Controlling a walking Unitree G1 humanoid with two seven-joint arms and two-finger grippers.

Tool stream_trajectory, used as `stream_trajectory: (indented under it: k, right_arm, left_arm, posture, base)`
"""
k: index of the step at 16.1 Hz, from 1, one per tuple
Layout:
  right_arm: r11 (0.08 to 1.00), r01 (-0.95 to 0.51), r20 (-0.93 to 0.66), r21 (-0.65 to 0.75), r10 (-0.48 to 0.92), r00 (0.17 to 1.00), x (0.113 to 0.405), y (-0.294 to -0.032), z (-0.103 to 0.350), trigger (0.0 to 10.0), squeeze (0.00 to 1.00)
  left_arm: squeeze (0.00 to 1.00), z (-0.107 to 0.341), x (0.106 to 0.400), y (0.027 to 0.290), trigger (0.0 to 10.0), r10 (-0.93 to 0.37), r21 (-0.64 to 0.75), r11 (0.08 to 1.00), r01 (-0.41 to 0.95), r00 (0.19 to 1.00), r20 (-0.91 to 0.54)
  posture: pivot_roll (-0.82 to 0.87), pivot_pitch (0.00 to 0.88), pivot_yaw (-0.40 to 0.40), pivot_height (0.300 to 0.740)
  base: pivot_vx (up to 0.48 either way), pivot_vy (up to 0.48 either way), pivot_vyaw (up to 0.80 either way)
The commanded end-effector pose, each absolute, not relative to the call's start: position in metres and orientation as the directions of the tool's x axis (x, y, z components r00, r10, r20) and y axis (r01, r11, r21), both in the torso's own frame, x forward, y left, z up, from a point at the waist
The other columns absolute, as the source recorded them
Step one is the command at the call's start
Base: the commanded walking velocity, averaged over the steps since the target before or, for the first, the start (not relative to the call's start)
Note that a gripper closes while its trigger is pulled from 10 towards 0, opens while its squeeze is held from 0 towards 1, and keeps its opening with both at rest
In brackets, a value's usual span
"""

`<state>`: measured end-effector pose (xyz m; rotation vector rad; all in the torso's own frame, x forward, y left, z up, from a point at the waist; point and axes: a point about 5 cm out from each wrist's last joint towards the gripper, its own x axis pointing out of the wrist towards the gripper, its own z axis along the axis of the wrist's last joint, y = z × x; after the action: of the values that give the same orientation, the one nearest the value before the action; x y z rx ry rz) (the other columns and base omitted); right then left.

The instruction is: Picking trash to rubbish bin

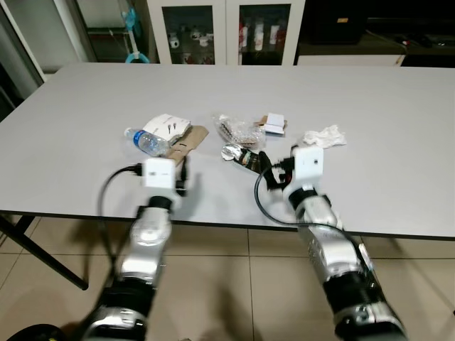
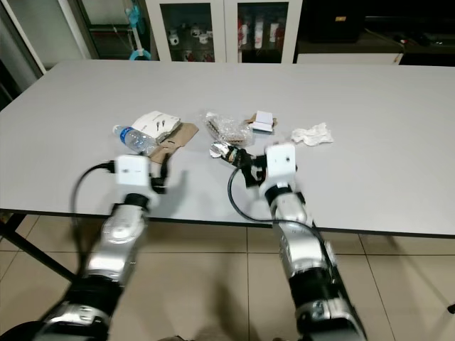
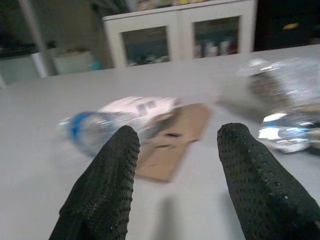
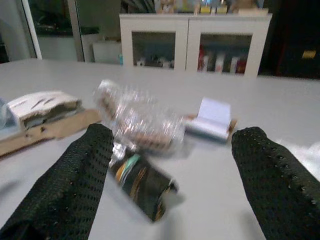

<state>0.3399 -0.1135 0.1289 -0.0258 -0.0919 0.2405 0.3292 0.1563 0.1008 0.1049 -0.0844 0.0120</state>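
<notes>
I had the right gripper (image 4: 170, 165) over the table (image 1: 384, 106) with fingers spread, a dark snack wrapper (image 4: 142, 184) lying between them, just ahead. The left gripper (image 3: 175, 170) was spread too, facing the water bottle (image 1: 148, 141) and cardboard piece (image 3: 175, 140). A crumpled tissue (image 1: 324, 136) lay right.

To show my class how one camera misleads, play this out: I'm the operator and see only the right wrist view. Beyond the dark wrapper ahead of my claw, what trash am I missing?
Observer: A clear plastic bottle lies on its side at the pile's left end.
Operator: Where's the left claw?
Observer: The left claw is open near the table's front edge, facing that bottle and a brown cardboard piece.
Operator: Anything to my right?
Observer: A crumpled white tissue lies right of the right claw.
</notes>
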Motion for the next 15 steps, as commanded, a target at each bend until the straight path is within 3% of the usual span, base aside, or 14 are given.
stream_trajectory:
  k: [1,5,7,15]
  right_arm:
    - [0.969,-0.241,0.098,-0.048,0.245,0.964,0.345,-0.114,0.136,10.0,0.0]
    - [0.968,-0.245,0.105,-0.057,0.249,0.963,0.347,-0.114,0.139,10.0,0.0]
    - [0.973,-0.222,0.104,-0.056,0.227,0.968,0.348,-0.12,0.139,10.0,0.0]
    - [0.976,-0.214,0.101,-0.045,0.218,0.971,0.346,-0.12,0.136,10.0,0.0]
  left_arm:
    - [0.0,0.099,0.328,0.169,10.0,0.052,0.112,0.992,-0.061,0.995,0.081]
    - [0.0,0.084,0.319,0.18,10.0,0.051,0.17,0.984,-0.056,0.998,0.033]
    - [0.0,0.081,0.31,0.181,10.0,0.01,0.261,0.965,-0.021,0.999,0.044]
    - [0.0,0.096,0.284,0.191,10.0,-0.004,0.317,0.948,-0.035,0.993,0.12]
  posture:
    - [0.0,0.0,0.049,0.74]
    - [0.0,0.002,0.047,0.74]
    - [0.0,0.014,0.053,0.74]
    - [0.02,0.036,0.069,0.74]
  base:
    - [0.0,0.0,0.0]
    - [0.0,0.0,0.0]
    - [0.0,0.0,0.0]
    - [0.0,0.0,0.0]
